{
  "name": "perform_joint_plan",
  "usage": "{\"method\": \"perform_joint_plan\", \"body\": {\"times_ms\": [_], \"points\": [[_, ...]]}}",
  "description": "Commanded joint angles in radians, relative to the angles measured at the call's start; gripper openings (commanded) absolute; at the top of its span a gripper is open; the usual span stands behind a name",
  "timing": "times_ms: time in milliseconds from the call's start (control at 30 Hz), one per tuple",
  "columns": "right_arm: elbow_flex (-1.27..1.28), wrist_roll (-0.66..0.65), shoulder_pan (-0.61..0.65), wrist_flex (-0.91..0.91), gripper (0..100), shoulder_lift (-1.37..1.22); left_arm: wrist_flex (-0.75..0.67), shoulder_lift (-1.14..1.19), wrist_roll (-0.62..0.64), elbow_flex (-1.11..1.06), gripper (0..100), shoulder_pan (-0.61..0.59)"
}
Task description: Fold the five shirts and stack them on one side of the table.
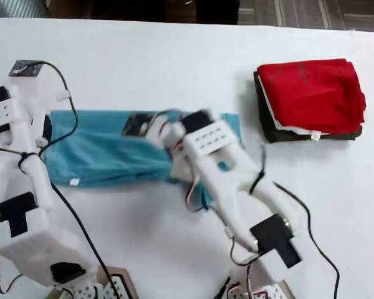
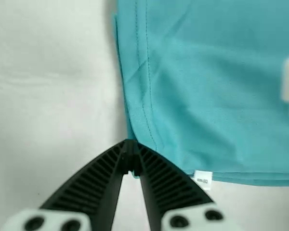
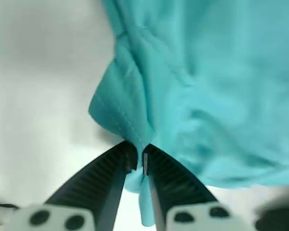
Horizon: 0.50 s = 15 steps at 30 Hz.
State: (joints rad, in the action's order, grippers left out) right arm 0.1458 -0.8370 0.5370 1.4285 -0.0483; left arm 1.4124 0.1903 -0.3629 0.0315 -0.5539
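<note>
A teal shirt (image 1: 106,149) lies folded into a long strip across the middle of the white table (image 1: 174,62). My left gripper (image 2: 131,147) sits at the strip's left end, shut on a corner of the teal shirt (image 2: 207,86) near its small white tag (image 2: 202,179). My right gripper (image 3: 136,154) is shut on a bunched fold of the teal shirt (image 3: 207,72), and a bit of cloth hangs down between its fingers. In the high view this right gripper (image 1: 174,163) is over the strip's right part, where the cloth is gathered up.
At the right side a folded red shirt (image 1: 311,93) tops a stack, with a white layer and a dark shirt (image 1: 268,134) beneath. Cables trail from both arms, and a small grey plate (image 1: 26,67) lies at the far left.
</note>
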Motion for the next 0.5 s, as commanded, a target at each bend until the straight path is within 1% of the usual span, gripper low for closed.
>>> {"method": "perform_joint_plan", "body": {"times_ms": [0, 233, 333, 400, 467], "points": [[-0.164, -0.064, -0.07, 0.01, 2.0, -0.07, -0.011, -0.054, -0.003, 0.004, 3, -0.002], [-0.512, -0.063, -0.084, 0.031, 2.1, -0.415, -0.015, -0.052, -0.003, -0.013, 3, 0.0], [-0.671, -0.063, -0.084, 0.105, 2.2, -0.538, -0.081, -0.052, -0.006, -0.084, 3, 0.014], [-0.783, -0.063, -0.085, 0.168, 5.6, -0.61, -0.133, -0.052, -0.006, -0.148, 3, 0.028], [-0.895, -0.061, -0.102, 0.229, 13.0, -0.668, -0.175, -0.052, -0.006, -0.203, 3, 0.043]]}}
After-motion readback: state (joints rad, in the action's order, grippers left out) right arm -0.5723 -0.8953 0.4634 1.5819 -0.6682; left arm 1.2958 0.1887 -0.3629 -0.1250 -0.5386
